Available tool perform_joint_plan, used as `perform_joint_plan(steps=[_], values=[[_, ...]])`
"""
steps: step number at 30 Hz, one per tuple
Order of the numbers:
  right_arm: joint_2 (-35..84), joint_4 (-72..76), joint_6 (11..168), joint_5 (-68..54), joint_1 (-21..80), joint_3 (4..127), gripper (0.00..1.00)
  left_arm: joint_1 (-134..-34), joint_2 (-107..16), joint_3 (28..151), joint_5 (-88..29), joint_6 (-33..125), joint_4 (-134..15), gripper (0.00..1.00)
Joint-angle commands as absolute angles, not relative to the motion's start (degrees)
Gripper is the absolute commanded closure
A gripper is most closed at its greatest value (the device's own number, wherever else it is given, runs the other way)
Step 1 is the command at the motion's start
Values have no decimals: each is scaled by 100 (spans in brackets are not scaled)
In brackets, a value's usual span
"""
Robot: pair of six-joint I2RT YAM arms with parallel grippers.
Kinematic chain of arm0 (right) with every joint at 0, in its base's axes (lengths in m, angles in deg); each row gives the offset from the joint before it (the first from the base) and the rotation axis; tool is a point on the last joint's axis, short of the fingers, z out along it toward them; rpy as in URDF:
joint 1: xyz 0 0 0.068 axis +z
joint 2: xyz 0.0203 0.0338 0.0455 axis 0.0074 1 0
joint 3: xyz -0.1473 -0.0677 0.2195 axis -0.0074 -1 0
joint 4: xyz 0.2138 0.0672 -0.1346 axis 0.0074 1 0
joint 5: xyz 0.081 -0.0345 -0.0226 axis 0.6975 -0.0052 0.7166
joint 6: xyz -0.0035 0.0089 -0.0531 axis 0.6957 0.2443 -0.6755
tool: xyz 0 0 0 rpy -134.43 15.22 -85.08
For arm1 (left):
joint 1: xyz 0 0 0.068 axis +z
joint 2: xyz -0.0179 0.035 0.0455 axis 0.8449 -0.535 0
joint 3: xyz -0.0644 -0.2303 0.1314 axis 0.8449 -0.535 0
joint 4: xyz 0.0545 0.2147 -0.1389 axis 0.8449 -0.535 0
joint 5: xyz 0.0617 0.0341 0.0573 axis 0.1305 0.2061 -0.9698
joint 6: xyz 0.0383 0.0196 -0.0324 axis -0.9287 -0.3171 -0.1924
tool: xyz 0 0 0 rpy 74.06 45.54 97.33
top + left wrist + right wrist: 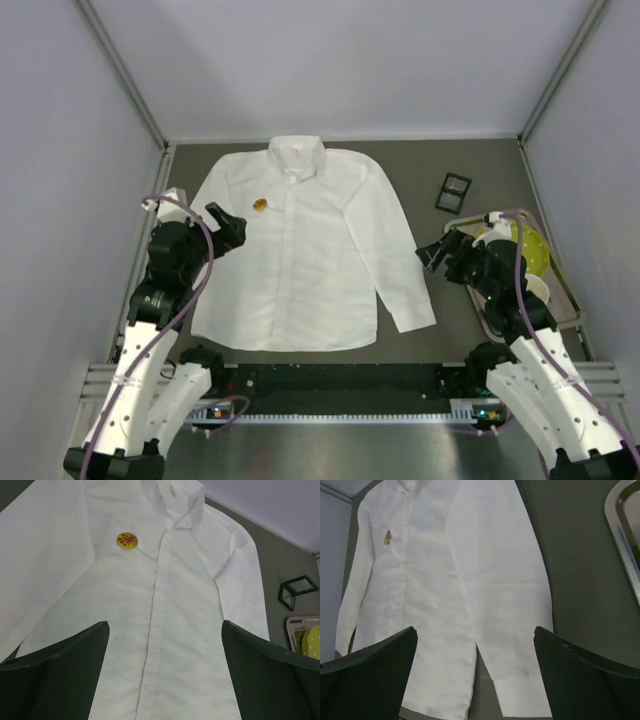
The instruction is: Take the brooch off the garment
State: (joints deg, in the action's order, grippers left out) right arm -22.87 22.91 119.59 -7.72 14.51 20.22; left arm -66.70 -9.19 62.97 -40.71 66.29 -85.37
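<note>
"What did the grey table [480, 165] carry?"

"I saw the white shirt [300, 260] lying flat, front up. It was below and ahead of my left pincer [228, 225], and left of my right pincer [435, 252]."

"Anything else?"

"A small black box [453, 192] stood beyond the right pincer, clear of the sleeve. A metal tray [618, 530] lay on that pincer's right."

The shirt [300, 250] lies flat on the table [480, 165], collar at the far end. The brooch [259, 205] sits on the shirt's chest, left of its buttons. A box [453, 191] lies right of the shirt, and a tray [572, 300] lies nearer, further right.
</note>
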Motion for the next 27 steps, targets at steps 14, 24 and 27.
perform_joint_plan(steps=[14,24,27], values=[[1149,1471,11198,-901,3152,4759,1,-6443,-4667,8700,-3612,5731,-9592,14],[4825,-866,12058,-48,3470,7335,4,-6679,-8191,11319,-4241,4423,-10322,39],[5143,-1507,11902,94,3470,7111,6,-6873,-8807,11909,-4629,4123,-10576,51]])
